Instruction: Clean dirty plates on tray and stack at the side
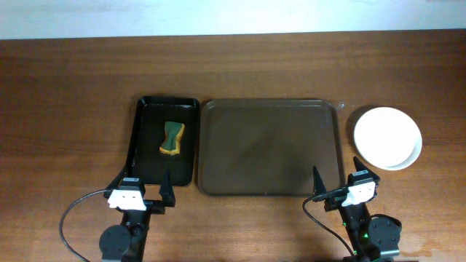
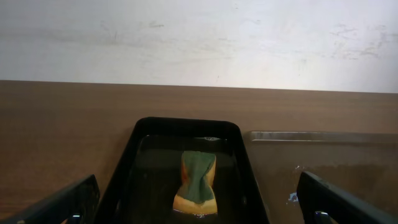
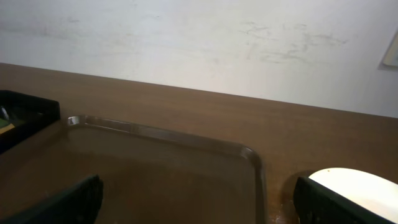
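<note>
The dark-brown tray (image 1: 269,148) lies in the middle of the table with no plates on it; it also shows in the right wrist view (image 3: 168,180) and in the left wrist view (image 2: 323,168). A stack of white plates (image 1: 387,137) stands on the bare tabletop to the right of the tray; its edge shows in the right wrist view (image 3: 364,186). My left gripper (image 1: 143,191) is open and empty near the table's front edge, below the black tray. My right gripper (image 1: 336,182) is open and empty at the brown tray's front right corner.
A narrower black tray (image 1: 149,145) lies left of the brown tray and holds a green and yellow sponge (image 1: 172,138), seen too in the left wrist view (image 2: 198,183). Bare wood tabletop (image 1: 65,109) lies to the left and at the back.
</note>
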Controlling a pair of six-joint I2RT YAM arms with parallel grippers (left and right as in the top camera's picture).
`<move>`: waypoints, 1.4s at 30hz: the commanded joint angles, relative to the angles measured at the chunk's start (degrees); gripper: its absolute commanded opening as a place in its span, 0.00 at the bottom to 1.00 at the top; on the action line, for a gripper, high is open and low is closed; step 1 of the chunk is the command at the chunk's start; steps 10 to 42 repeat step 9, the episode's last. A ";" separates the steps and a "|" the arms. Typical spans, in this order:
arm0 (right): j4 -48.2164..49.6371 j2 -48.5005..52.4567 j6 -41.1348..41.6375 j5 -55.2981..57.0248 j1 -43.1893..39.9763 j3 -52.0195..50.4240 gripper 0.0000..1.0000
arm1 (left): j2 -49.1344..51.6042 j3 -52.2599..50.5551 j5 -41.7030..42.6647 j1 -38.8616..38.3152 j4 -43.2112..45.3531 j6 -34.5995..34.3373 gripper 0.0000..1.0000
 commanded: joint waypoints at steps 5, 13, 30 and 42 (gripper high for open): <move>-0.35 -0.48 -0.42 0.26 -0.37 -0.26 0.98 | -0.33 -0.28 -0.20 0.20 -0.17 0.48 1.00; -0.35 -0.48 -0.42 0.26 -0.37 -0.26 0.98 | -0.33 -0.28 -0.20 0.20 -0.17 0.48 1.00; -0.35 -0.48 -0.42 0.26 -0.37 -0.26 0.98 | -0.33 -0.28 -0.20 0.20 -0.17 0.48 1.00; -0.35 -0.48 -0.42 0.26 -0.37 -0.26 0.98 | -0.33 -0.28 -0.20 0.20 -0.17 0.48 1.00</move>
